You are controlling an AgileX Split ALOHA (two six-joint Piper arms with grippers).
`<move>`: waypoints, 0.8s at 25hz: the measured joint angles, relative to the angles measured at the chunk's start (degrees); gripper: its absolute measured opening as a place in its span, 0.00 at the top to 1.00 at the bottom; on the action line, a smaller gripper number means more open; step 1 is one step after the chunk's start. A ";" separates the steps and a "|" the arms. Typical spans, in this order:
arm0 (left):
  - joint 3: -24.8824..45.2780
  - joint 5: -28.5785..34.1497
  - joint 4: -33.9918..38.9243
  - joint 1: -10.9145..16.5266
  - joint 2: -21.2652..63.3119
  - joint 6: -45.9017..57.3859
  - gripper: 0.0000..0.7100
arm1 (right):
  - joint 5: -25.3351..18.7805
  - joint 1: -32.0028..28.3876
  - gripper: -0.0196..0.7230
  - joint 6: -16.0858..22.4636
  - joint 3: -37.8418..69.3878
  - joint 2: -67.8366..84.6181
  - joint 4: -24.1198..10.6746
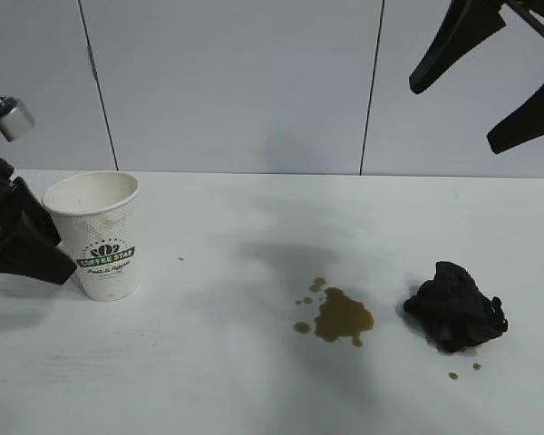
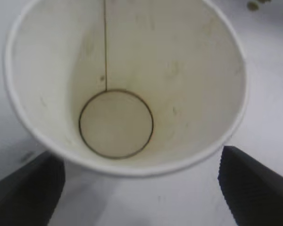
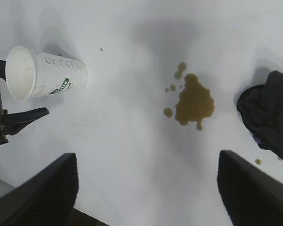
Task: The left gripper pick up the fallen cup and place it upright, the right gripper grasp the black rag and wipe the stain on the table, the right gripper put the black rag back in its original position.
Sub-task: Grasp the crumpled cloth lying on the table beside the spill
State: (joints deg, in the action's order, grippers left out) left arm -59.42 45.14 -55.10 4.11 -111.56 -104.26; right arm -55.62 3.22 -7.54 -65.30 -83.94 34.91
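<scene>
Cup [image 1: 101, 234]: set upright on the desk at the far left, logo turned to the near side; its empty inside, ringed with a thin brown line at the bottom, is seen from above in the left wrist view [image 2: 127, 84].

Left gripper [image 1: 23, 237]: found at the left edge, just beside the cup; its jaws are spread wide, one to each side of the cup's left wall, and nothing is held. The fingers [image 2: 254, 183] are seen apart from the rim.

Right gripper [image 1: 490, 82]: held high at the far right, above the rag; its jaws are spread wide and nothing is gripped. Its fingers [image 3: 254, 188] are seen well above the desk.

Stain [image 1: 342, 316]: an olive-brown blotch with small droplets on its left, lying near the middle of the desk, between cup and rag [image 3: 194, 104].

Rag [image 1: 455, 307]: bunched on the desk to the right of the stain, apart from it [image 3: 271, 117]; a few brown specks lie just near of it.

Desk [image 1: 208, 381]: white, smooth.
</scene>
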 joint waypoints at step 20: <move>0.22 -31.49 21.10 15.87 48.59 54.24 0.36 | 0.30 0.00 0.22 -1.08 0.00 0.00 -0.18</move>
State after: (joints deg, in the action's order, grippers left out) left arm -59.19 13.65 -33.99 19.98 -62.97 -50.01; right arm -55.32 3.22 -8.62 -65.30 -83.94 34.73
